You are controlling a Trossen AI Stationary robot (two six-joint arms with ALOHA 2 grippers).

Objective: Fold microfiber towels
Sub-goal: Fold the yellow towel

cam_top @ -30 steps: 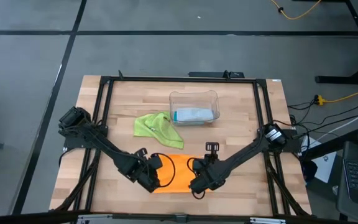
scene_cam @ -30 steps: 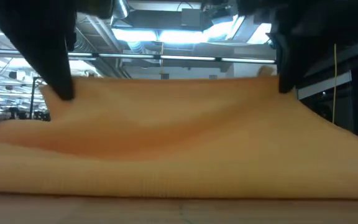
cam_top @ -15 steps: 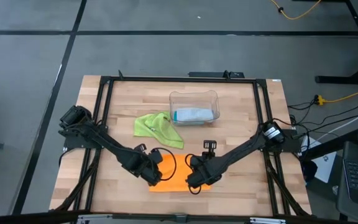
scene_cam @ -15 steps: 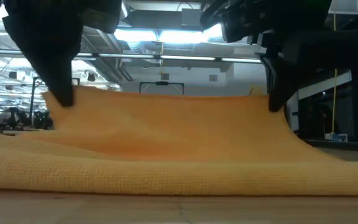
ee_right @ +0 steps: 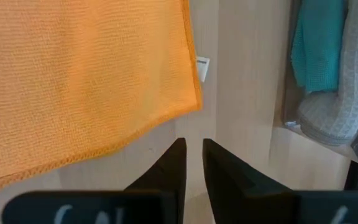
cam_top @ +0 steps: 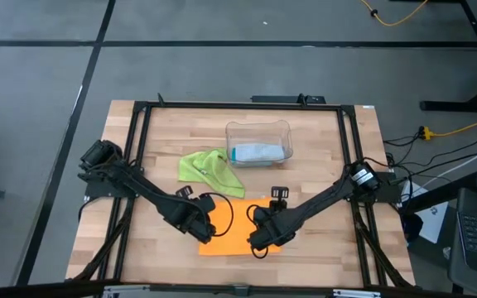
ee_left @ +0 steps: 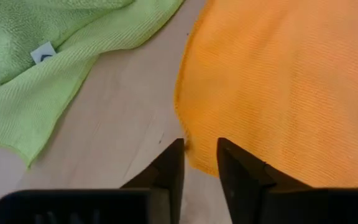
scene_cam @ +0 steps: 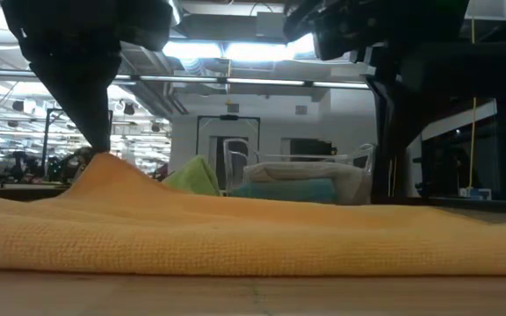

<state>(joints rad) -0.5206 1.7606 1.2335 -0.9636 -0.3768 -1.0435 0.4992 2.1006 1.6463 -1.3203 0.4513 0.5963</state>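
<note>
The orange towel (cam_top: 234, 232) lies flat near the table's front edge. It is doubled, with its rounded fold (scene_cam: 253, 254) on the near side. My left gripper (ee_left: 201, 155) is open over its left edge, where a small peak of cloth (scene_cam: 104, 167) rises to one fingertip. My right gripper (ee_right: 193, 155) is open just off the towel's right edge, with bare wood between its fingers. A lime green towel (cam_top: 205, 170) lies crumpled behind the orange one. My left gripper points steeply down, fingers apart, with the orange towel's left edge (ee_left: 191, 155) in the gap between them. The cloth peaks up to one fingertip (scene_cam: 99, 145) in the low view. Whether the fingers touch it I cannot tell.
A clear plastic bin (cam_top: 258, 142) stands at the far middle of the table, holding a teal towel (ee_right: 319, 43) and a pale grey one (ee_right: 334, 106). A black frame (cam_top: 139, 116) runs around the tabletop. Bare wood shows at both sides of the orange towel.
The orange towel's upper edge, held up taut between both grippers, has dropped onto the layer below. It now lies flat except for the peak at my left gripper. My right gripper has let go of it. My left gripper has gone slightly toward the far edge.
</note>
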